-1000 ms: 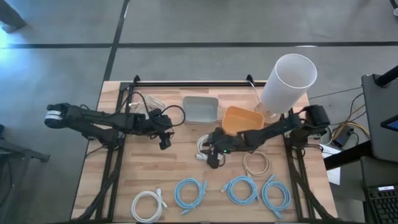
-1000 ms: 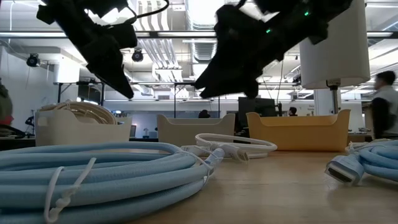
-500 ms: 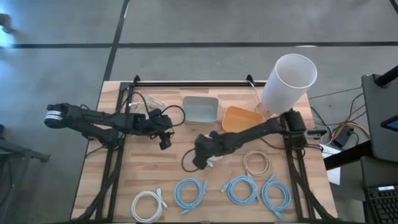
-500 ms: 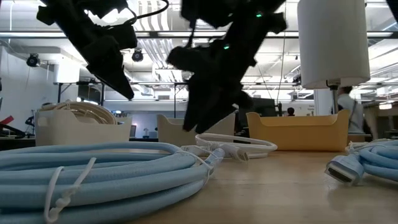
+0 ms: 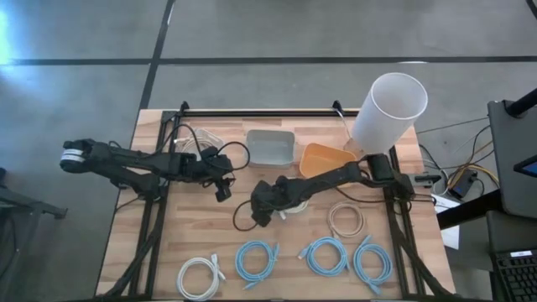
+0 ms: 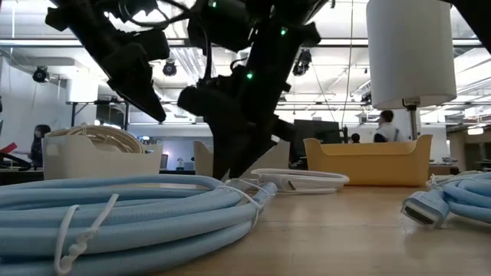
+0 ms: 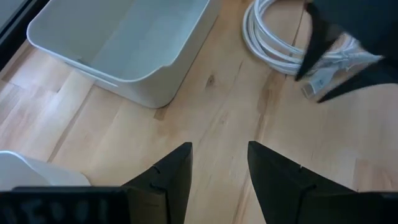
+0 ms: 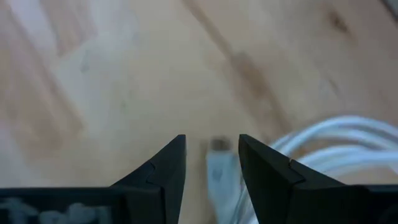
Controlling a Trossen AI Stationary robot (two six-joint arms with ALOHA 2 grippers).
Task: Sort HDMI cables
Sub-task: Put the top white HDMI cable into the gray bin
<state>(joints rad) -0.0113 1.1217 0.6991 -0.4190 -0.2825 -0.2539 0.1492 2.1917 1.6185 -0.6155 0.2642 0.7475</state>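
A white HDMI cable (image 5: 295, 204) lies coiled on the wooden table (image 5: 193, 243) just in front of the orange bin (image 5: 323, 159), between it and the row of coils at the near edge; the right gripper (image 5: 262, 213) is low at the coil's left side, its fingers narrowly apart with the cable's plug (image 8: 216, 167) lying between their tips, not clamped; beside the orange bin stands a grey bin (image 5: 270, 147), and left of that the left gripper (image 5: 222, 191) hangs above bare wood, fingers open with nothing between them; further from the orange bin, at the near edge, lie a white coil (image 5: 200, 276), three light blue coils (image 5: 256, 259) and, nearer the bin, a beige coil (image 5: 346, 221); a white tube (image 5: 388, 113) stands behind it.
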